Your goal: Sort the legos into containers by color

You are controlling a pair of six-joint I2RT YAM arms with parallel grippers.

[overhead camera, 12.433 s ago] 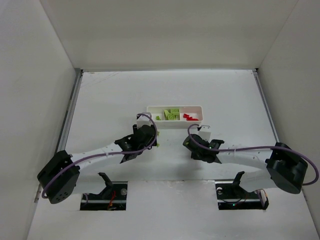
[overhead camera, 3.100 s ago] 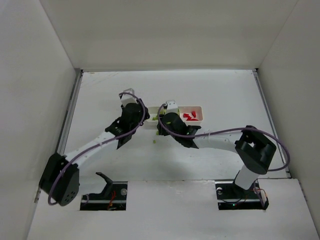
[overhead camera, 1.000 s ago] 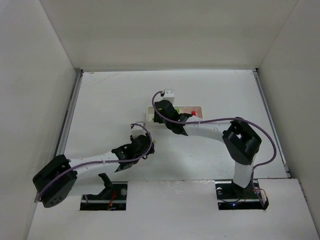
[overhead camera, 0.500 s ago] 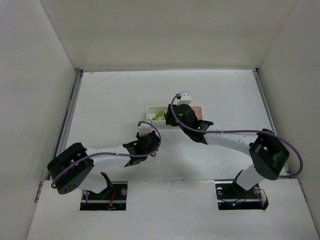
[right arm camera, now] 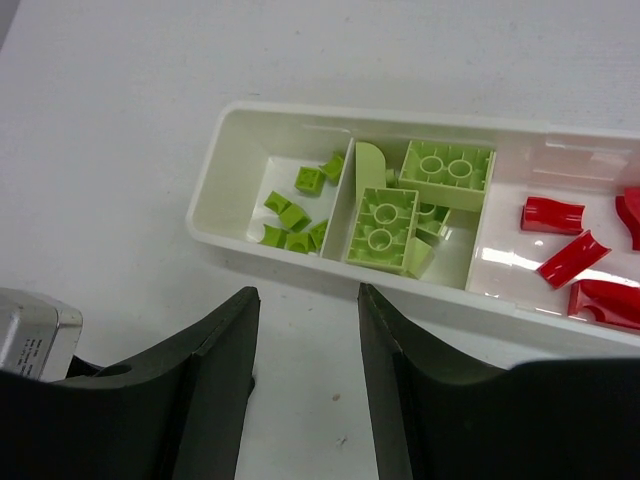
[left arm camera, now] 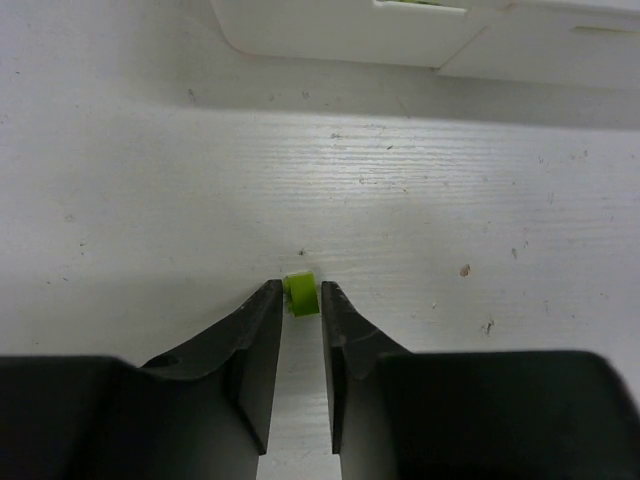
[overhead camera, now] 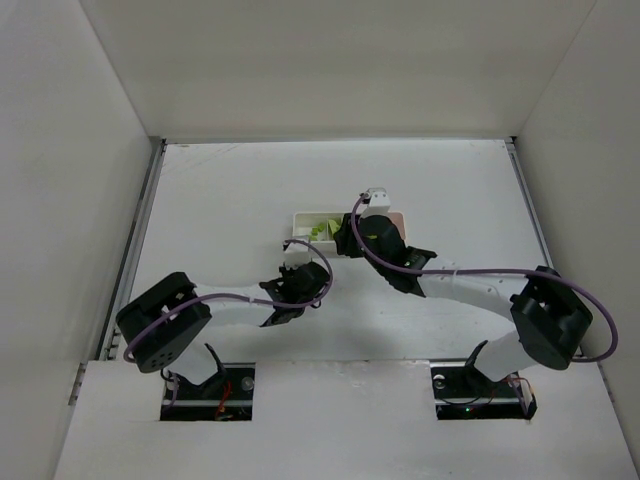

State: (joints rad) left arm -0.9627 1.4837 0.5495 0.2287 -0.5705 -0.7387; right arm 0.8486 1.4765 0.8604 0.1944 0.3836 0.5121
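Since a second ago the left gripper (left arm camera: 300,297) has slid rightward and begun closing. The tray (right arm camera: 300,262) runs left-right on the table (overhead camera: 220,200), its red end cut off (the right arm (overhead camera: 470,280) hides most from above). The right gripper (right arm camera: 305,315) hangs above its near wall, jaws apart, empty. The left is closing on a green lego (left arm camera: 299,288) on open table short of the tray; its facing is unreadable.

Illumination was bright, even and diffuse. A soft shadow edged the tray (left arm camera: 340,30) beyond the fingers (left arm camera: 255,350) on the tabletop (left arm camera: 450,200). Finger bases nearest the lens were defocused.
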